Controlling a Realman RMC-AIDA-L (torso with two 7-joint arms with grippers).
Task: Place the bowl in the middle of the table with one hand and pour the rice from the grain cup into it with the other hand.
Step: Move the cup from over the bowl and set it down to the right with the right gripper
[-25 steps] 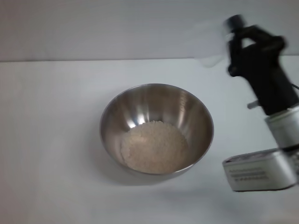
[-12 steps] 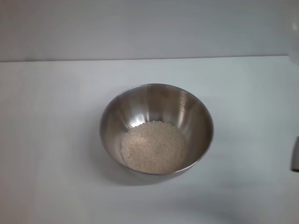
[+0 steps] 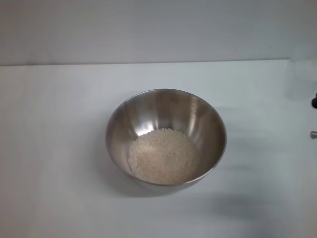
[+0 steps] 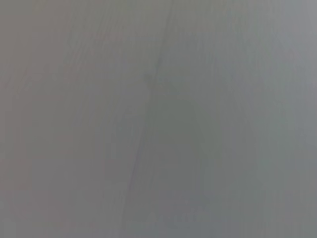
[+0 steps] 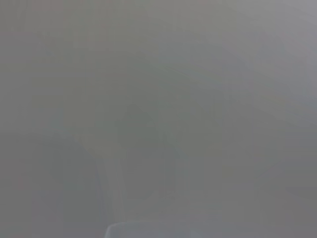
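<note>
The table (image 3: 54, 148) fills most of the head view, white and unmarked. At its middle sits the bowl (image 3: 166, 136), upright, with nothing touching it. Inside, the rice (image 3: 163, 156) lies in a pale heap on the bottom, a little toward the near side, and no grains show on the tabletop around it. Judging by this, both halves of the task look done: the bowl is placed centrally and the rice is poured into it. What seems left, at most, is setting down the cup and parking the arms.

A faint, see-through shape at the far right edge of the table may be the cup (image 3: 299, 79), held in the air by the right gripper, well apart from the bowl; it is too indistinct to be sure. Just nearer, at the same edge, a small dark sliver of the right arm (image 3: 314, 102) pokes in. Neither gripper can be seen, so whether either is wide or narrow cannot be told, though the right is perhaps on the cup. Both wrist views show only blank grey.

No brand, label or writing can be read anywhere.
</note>
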